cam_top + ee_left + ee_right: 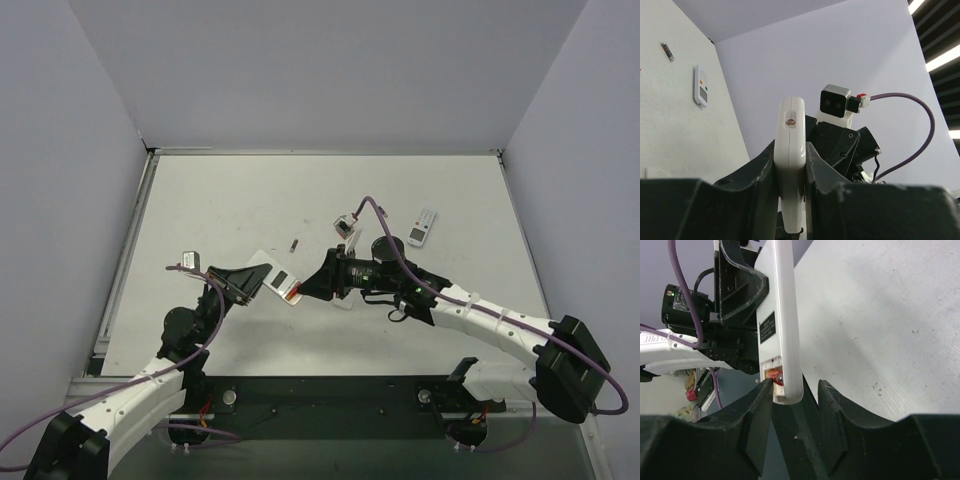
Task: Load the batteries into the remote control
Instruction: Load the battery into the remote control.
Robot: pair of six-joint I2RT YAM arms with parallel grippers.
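My left gripper (262, 282) (790, 167) is shut on the remote control (277, 277) (791, 135) and holds it edge-up above the table, white back showing. The remote's open battery bay faces my right gripper (312, 287) (795, 390). A red battery (775, 376) (292, 294) sits in that bay at the remote's (780, 315) lower end. That end lies between my right fingers. The left finger touches the bay's edge beside the battery, and the right finger stands clear of the remote, so the jaws are open.
A white-faced remote with grey buttons (423, 227) (700, 86) lies at the back right. A tiny dark cylinder (294, 244) (667, 51) lies behind the grippers. A small white piece (343, 303) rests on the table under my right arm. Grey walls enclose three sides.
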